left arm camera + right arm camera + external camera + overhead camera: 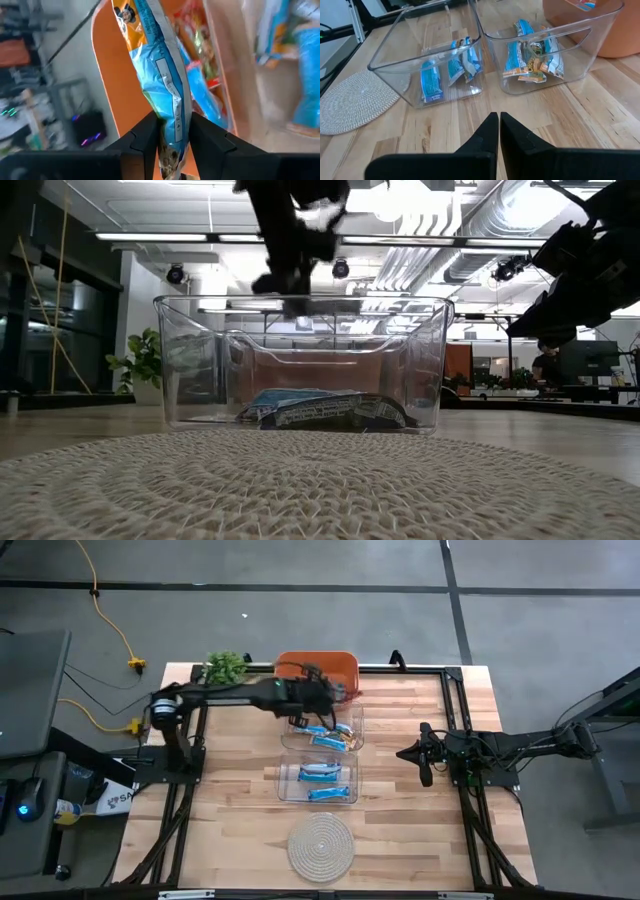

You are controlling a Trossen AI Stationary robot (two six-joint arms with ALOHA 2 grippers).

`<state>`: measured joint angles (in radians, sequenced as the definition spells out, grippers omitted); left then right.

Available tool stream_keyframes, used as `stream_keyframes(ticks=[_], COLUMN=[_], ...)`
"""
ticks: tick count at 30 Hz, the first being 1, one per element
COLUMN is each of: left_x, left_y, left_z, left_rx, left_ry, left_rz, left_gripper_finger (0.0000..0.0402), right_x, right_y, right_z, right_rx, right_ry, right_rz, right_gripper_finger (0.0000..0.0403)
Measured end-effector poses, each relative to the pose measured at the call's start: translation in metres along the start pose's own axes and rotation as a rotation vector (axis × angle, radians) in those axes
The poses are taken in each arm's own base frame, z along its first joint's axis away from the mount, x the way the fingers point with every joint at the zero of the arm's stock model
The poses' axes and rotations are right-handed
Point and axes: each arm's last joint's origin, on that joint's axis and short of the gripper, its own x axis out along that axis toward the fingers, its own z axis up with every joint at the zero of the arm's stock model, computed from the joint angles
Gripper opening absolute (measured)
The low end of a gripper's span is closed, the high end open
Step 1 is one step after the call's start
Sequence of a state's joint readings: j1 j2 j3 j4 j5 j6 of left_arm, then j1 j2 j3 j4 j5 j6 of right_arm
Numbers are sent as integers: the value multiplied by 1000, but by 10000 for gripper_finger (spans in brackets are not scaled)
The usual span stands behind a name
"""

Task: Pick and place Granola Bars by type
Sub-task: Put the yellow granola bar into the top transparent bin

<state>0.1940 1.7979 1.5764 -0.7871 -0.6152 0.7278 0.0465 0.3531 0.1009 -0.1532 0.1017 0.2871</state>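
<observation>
- My left claw (172, 131) is clamped on one light-blue granola bar (162, 75), pinching it by one end so the rest of the wrapper sticks out beyond my fingertips and its markings stay readable for sorting.
- Right beside the held bar is the orange bin (318, 668), with more mixed bars (200, 60) lying in it; I judge it to be where the held bar goes, which is why my claw is lifted clear above its rim.
- Just past my left claw, toward the coaster end, stand two clear bins touching each other. The nearer clear bin (540, 45) holds blue bars with orange and green on the wrappers; the farther clear bin (427, 65) holds blue ones with orange print too. Keeping kinds apart explains two containers.
- The bar I hold shows orange print, so I judge it belongs in the orange bin.
- My right claw (498, 122) waits with fingers together over bare surface (400, 830), well away from the bins, leaving room.
- The woven coaster (320, 846) lies beyond the farther bin, unused.
</observation>
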Motion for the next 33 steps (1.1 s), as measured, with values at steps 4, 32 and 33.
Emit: stream_keyframes(ticks=[4,32,33], left_x=[12,-19,-17], left_y=[-24,-89,-88], left_z=[17,45,45], left_rx=[48,-86,-102], left_ry=[98,23,20], left_rz=[62,-144,-162], left_gripper_finger=[101,121,129], right_x=[0,0,0], right_y=[0,0,0], right_z=[0,0,0], right_rx=[0,0,0], right_ry=[0,0,0], right_rz=[0,0,0], right_gripper_finger=[0,0,0])
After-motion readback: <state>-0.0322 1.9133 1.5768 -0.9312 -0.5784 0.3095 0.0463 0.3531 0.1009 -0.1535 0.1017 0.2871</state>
